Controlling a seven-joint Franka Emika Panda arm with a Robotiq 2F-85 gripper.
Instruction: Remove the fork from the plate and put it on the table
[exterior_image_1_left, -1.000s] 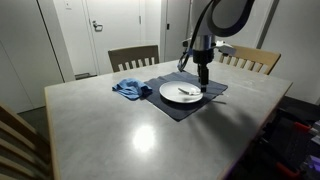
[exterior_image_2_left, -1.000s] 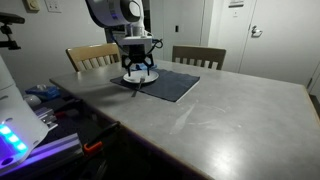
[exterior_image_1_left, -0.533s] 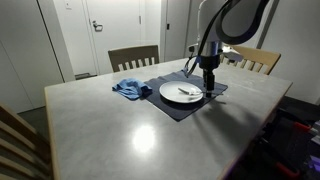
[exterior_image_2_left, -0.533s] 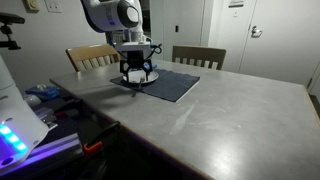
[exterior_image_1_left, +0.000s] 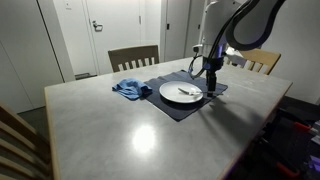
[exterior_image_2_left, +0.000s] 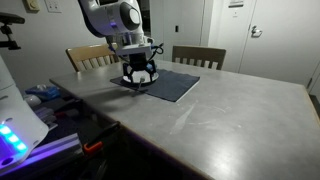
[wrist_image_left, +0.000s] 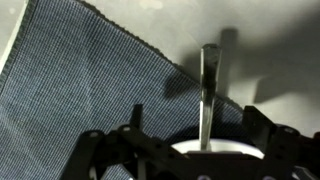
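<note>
The white plate lies on a dark navy placemat on the pale grey table. The small silvery fork lies on the plate. In the wrist view its handle reaches from the plate's rim out over the placemat. My gripper hangs low over the plate's edge nearest the tan chair. It also shows in an exterior view. In the wrist view my gripper is open, a finger on each side of the fork's handle, not touching it.
A crumpled blue cloth lies beside the placemat. Wooden chairs stand at the table's far side. The table's wide pale top stretches away from the placemat.
My gripper has moved a little further out at the plate's edge on the tan chair's side and come a little lower. The fork and plate have not moved.
</note>
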